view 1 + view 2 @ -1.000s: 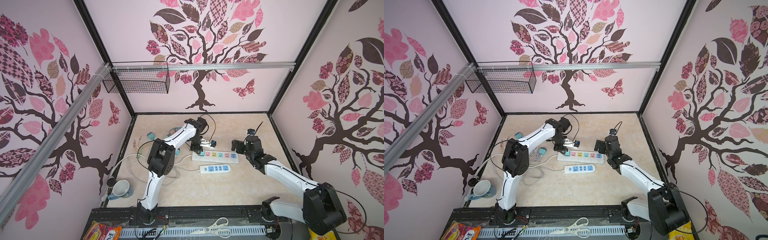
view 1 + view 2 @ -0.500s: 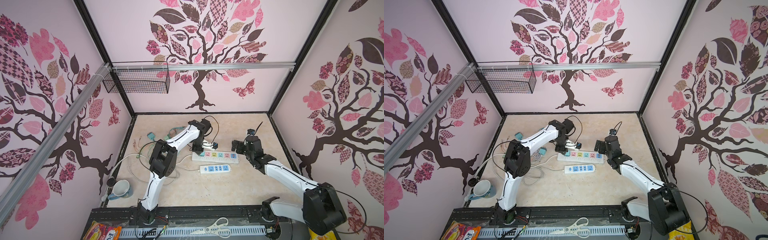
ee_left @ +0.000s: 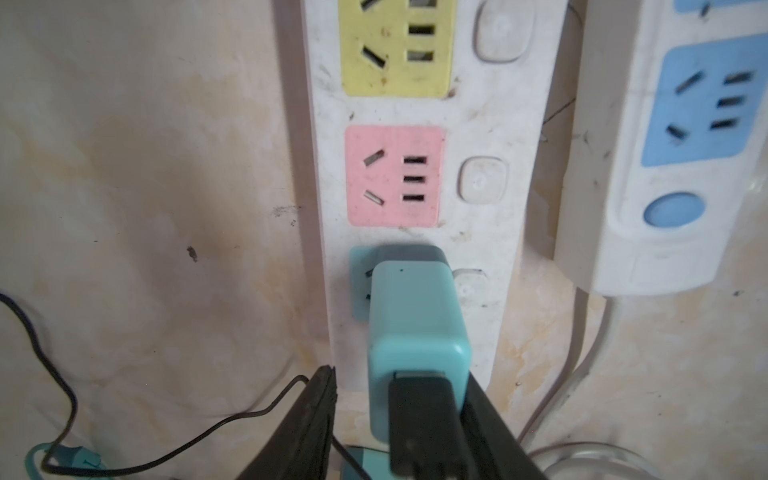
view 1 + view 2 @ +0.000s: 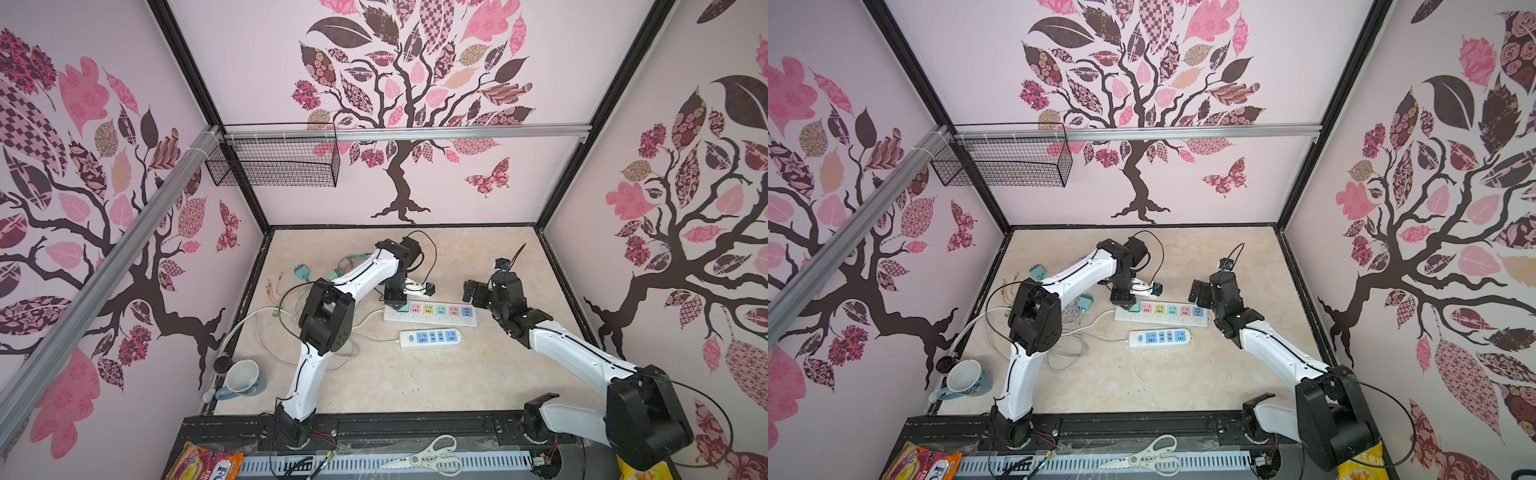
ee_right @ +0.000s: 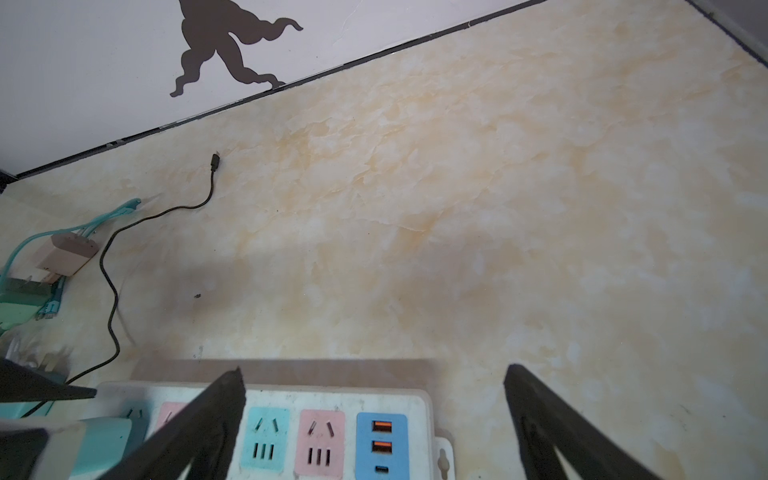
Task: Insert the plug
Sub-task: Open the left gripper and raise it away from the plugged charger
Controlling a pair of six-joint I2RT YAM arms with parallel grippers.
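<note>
A teal plug point(image 3: 415, 316) with a black USB connector point(image 3: 419, 424) in its back stands in the teal end socket of the white multicolour power strip point(image 3: 490, 124). My left gripper point(image 3: 401, 372) straddles the plug with jaws open. One finger point(image 3: 320, 399) stands clear of the plug's side, and the other lies against it. In both top views the left gripper point(image 4: 395, 300) point(image 4: 1121, 297) points down at the strip's left end point(image 4: 440, 319). My right gripper point(image 5: 374, 369) point(image 4: 473, 293) hangs open and empty over the strip's right end point(image 5: 291, 395).
A second white strip with blue sockets point(image 4: 430, 337) lies just in front of the first. Spare chargers and cables point(image 4: 303, 272) lie at the left, a mug point(image 4: 243, 380) stands at the front left, and scissors point(image 4: 432, 457) rest on the front rail.
My left gripper's jaws have spread apart around the teal plug, which stands in the end socket. The right arm has not moved.
</note>
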